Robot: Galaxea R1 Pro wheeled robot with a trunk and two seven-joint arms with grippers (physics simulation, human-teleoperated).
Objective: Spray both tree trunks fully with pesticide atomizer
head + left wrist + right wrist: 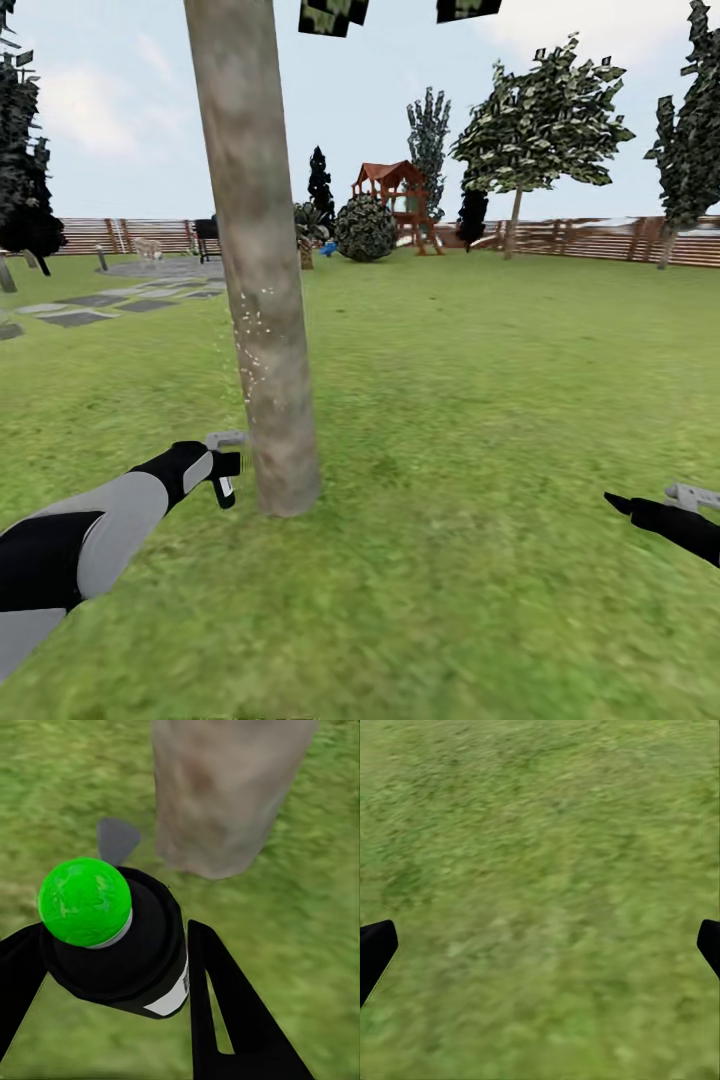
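Your left gripper (222, 470) is clamped on the pesticide atomizer (226, 486) low beside the tree trunk (262, 300), with the trunk's base just past the fingertips and close off the gripper's inner side. In the left wrist view the atomizer (124, 945) sits squarely between the two black fingers (225, 1020), its round body dark with a white label edge and a bright green ball on top; the flared foot of the trunk (217, 795) stands on the grass directly ahead of it. A scatter of pale specks (250, 345) dots the bark above your left gripper, on the side facing it.

Your right gripper (625, 505) hangs well apart from the trunk, out over the open lawn (480, 420), fingertips pointing inward toward the tree. In the right wrist view its two fingertips (375, 952) stand wide apart at either edge with bare grass (540, 900) between them, holding nothing.

Far beyond both hands, the wooden fence (600, 240) rings the garden. A red-roofed play structure (395, 200), a round shrub (365, 228) and a second leafy tree (535, 130) stand near it, and stone paving (110, 300) runs out ahead of your left arm.
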